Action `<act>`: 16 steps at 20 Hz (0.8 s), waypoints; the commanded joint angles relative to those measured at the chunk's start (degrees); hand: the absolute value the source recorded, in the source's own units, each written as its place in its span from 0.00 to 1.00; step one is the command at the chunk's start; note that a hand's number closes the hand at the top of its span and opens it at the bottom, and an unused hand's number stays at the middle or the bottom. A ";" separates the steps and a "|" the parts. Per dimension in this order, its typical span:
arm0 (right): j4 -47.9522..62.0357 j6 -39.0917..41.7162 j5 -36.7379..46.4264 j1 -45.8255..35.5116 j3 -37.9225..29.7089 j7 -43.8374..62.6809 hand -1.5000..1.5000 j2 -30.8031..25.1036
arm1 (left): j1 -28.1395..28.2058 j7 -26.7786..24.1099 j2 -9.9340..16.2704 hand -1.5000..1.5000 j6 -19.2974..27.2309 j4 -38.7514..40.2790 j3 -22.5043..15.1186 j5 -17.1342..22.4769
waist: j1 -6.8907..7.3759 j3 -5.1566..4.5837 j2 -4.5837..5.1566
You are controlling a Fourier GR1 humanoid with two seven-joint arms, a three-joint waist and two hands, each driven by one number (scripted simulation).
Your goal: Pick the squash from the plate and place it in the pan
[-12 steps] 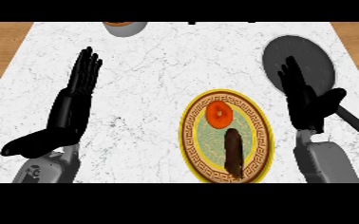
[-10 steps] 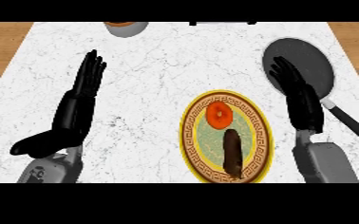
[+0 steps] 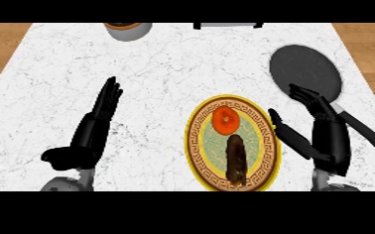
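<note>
White marble table (image 3: 183, 64), grey-veined, wood showing at both far corners. Dark round pan (image 3: 304, 72) at far right, handle running back toward the right forearm. Gold-rimmed patterned plate (image 3: 201, 151) near centre, just left of the right hand. On the plate: 1 orange squash (image 3: 226, 120) at the far end, 1 dark brown elongated item (image 3: 235, 159) just behind it toward the near rim. Still on the plate, not yet grasped.

Left hand (image 3: 93, 126) at the left, fingers straight and pressed together, pointing up; resting. Right hand (image 3: 320, 131) between plate and pan, fingers spread and relaxed, thumb out toward the plate rim, holding nothing.

Step in hand, as judged: reach for the squash. Advisable to bring the right hand leftward over the plate rim, descend on the far end only, close around the squash without disturbing the brown item, then lift well above the rim before crossing to the pan.

At the far edge: a grey bowl (image 3: 129, 29) with brownish contents and a dark-edged object (image 3: 227, 25), partly cut off.
</note>
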 commanded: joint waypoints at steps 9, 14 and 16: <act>-19.09 0.51 20.24 14.63 8.15 14.58 0.00 -8.50 | 1.74 0.02 0.03 0.50 -3.25 0.01 0.73 -0.97 | 1.57 -0.01 0.26; -18.81 10.45 26.08 1.20 9.80 35.18 0.00 -12.10 | 0.72 0.59 -0.53 0.50 -4.05 0.24 0.62 -0.21 | 2.72 -0.14 0.44; -16.60 13.66 26.92 -1.72 11.19 39.34 0.00 -11.91 | 1.91 -0.95 -2.06 0.50 -2.74 0.92 -1.42 -2.71 | 2.63 -0.09 0.43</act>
